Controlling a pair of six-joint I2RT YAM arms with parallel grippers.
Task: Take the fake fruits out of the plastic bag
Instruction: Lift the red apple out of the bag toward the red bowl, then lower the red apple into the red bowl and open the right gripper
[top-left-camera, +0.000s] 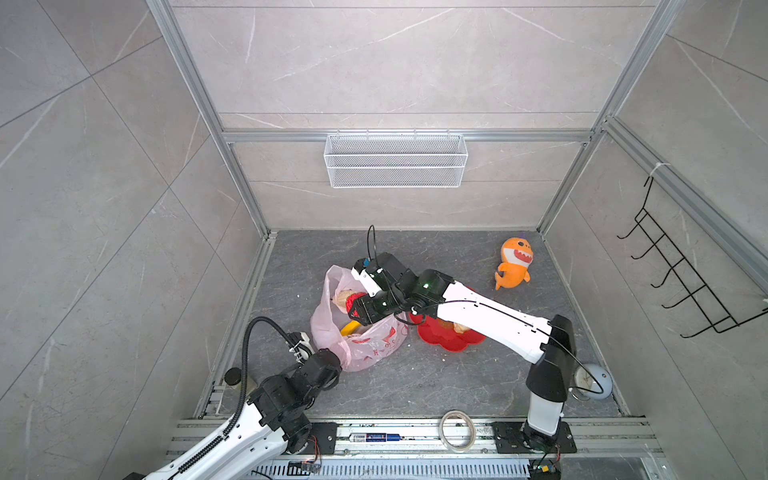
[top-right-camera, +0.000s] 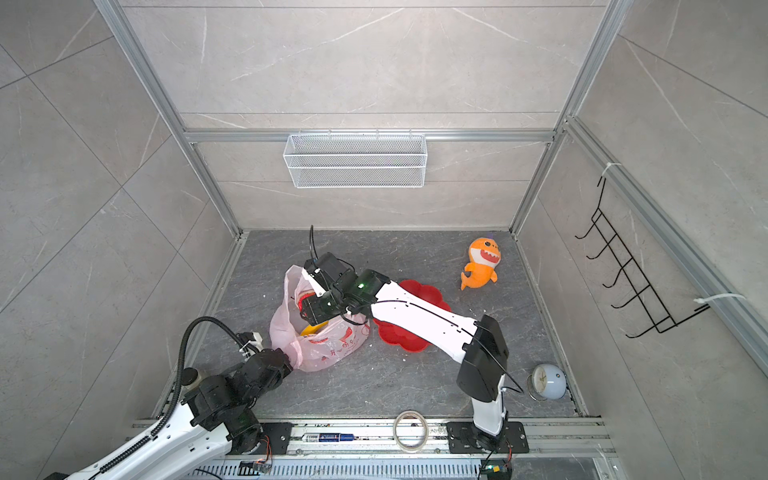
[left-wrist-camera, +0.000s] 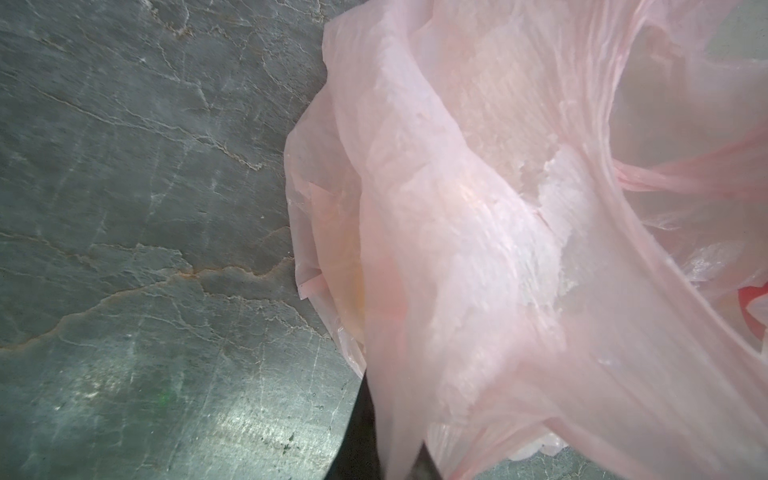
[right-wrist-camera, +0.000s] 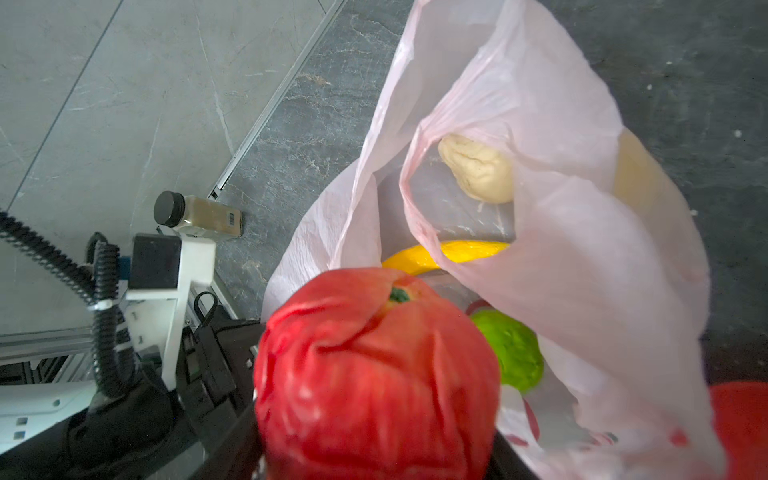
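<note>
Right wrist view: the red fruit (right-wrist-camera: 374, 374) is clamped between the jaws of the right gripper (top-left-camera: 358, 305), at the mouth of the plastic bag (right-wrist-camera: 561, 249). Inside the bag lie a yellow banana (right-wrist-camera: 457, 251), a green bumpy fruit (right-wrist-camera: 515, 353) and a cream fruit (right-wrist-camera: 478, 170). In both top views the bag rests on the grey tabletop (top-left-camera: 415, 374), just beside the red flower-shaped dish (top-left-camera: 449, 343), which holds a cream-peach fruit (top-left-camera: 459, 327). The left gripper (left-wrist-camera: 395, 461) is closed, pinching a fold of the bag at its near edge. An orange plush shark (top-left-camera: 513, 262) lies well apart, near the far right corner.
</note>
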